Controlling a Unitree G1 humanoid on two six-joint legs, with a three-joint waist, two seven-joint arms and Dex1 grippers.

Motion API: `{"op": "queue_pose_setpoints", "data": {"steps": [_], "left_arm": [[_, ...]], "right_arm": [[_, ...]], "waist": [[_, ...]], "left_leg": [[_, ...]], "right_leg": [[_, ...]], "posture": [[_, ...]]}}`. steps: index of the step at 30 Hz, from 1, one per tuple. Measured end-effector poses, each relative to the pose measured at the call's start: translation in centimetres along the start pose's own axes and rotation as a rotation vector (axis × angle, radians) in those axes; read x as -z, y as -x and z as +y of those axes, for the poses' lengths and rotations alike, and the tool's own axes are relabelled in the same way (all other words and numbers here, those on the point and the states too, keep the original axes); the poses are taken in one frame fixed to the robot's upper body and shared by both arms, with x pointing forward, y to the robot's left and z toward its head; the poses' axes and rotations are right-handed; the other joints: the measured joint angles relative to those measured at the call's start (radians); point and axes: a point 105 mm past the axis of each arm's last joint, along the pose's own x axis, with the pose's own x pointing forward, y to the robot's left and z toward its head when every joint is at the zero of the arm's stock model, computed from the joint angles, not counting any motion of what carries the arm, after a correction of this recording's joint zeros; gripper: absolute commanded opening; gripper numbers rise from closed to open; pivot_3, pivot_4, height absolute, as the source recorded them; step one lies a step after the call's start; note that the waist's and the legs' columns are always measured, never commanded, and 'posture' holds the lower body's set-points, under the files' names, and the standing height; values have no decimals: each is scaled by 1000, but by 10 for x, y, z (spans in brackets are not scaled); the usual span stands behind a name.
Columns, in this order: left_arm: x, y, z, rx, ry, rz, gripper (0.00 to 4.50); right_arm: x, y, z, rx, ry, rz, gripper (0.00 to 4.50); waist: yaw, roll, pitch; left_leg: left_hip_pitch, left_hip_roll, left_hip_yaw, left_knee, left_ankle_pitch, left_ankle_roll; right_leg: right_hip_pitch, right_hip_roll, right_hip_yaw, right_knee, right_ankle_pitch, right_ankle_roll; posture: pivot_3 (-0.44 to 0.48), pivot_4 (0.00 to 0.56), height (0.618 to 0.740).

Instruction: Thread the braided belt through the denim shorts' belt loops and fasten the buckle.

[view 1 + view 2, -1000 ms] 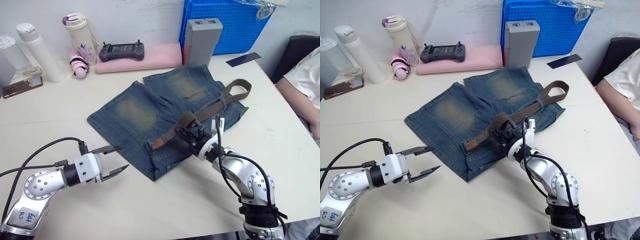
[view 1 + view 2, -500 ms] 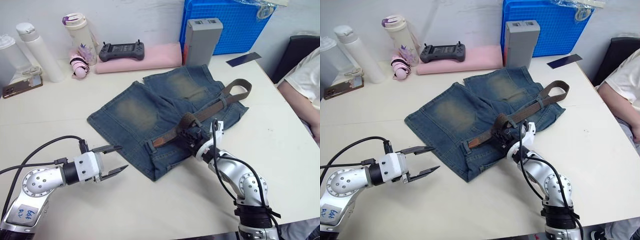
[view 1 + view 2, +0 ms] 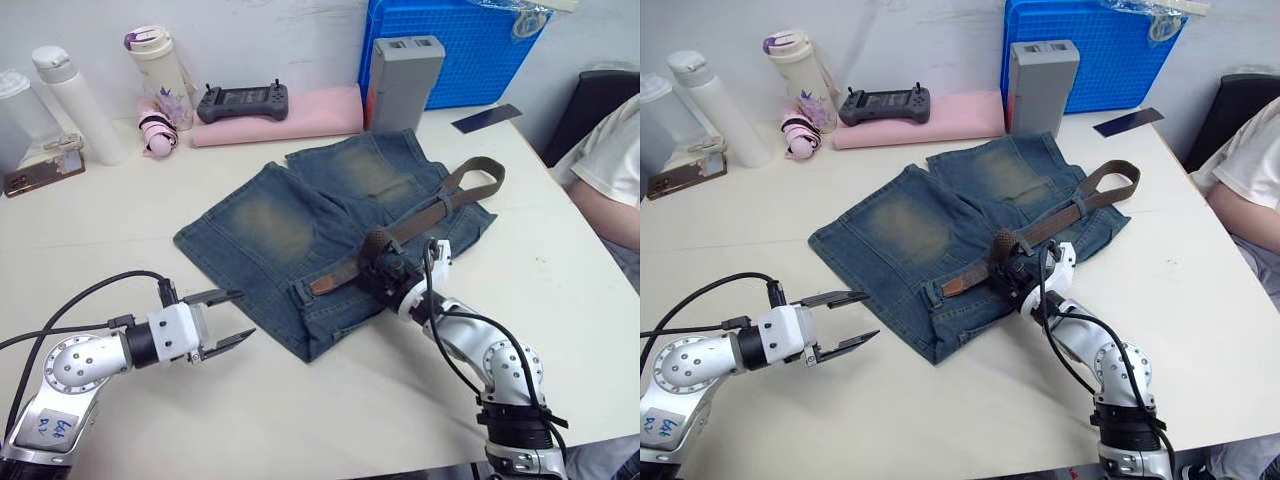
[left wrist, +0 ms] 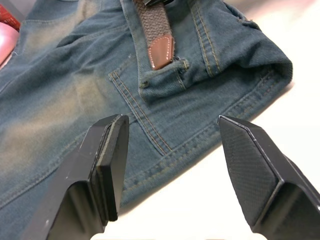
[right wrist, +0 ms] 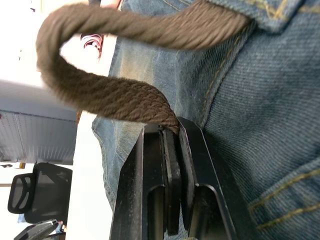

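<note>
Left gripper [image 3: 228,319] hovers with jaws spread wide; right gripper [image 3: 383,268] jaws are clamped together.

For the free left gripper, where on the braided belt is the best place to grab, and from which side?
Probably the smooth brown leather tip of the braided belt. It lies flat on the denim shorts, just short of a belt loop, facing the open left gripper. Coming in from the robot's left, fingers above and below the tip, looks best; the right gripper already pinches the braid further along.

Silver buckle hidden — dark-brown braided belt [image 3: 1060,220] disappears under faded blue denim shorts [image 3: 910,225] at its far loop; person's white sleeve [image 3: 1252,150] cut off by frame edge.
</note>
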Motion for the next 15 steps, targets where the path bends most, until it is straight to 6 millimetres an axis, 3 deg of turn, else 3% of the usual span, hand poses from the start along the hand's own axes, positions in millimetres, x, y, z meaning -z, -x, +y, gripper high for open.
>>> {"op": "queue_pose_setpoints", "data": {"steps": [6, 15], "left_arm": [[0, 0, 0, -3, 0, -2, 3117], [-1, -1, -1, 4, -56, 10, 3117]], "right_arm": [[5, -5, 2, -1, 38, 17, 0], [48, -25, 21, -34, 142, 157, 0]], "waist": [[1, 0, 0], [1, 0, 0]], "left_leg": [[0, 0, 0, 0, 0, 0], [0, 0, 0, 0, 0, 0]], "right_leg": [[0, 0, 0, 0, 0, 0], [0, 0, 0, 0, 0, 0]], "posture": [[0, 150, 709], [0, 150, 709]]}}
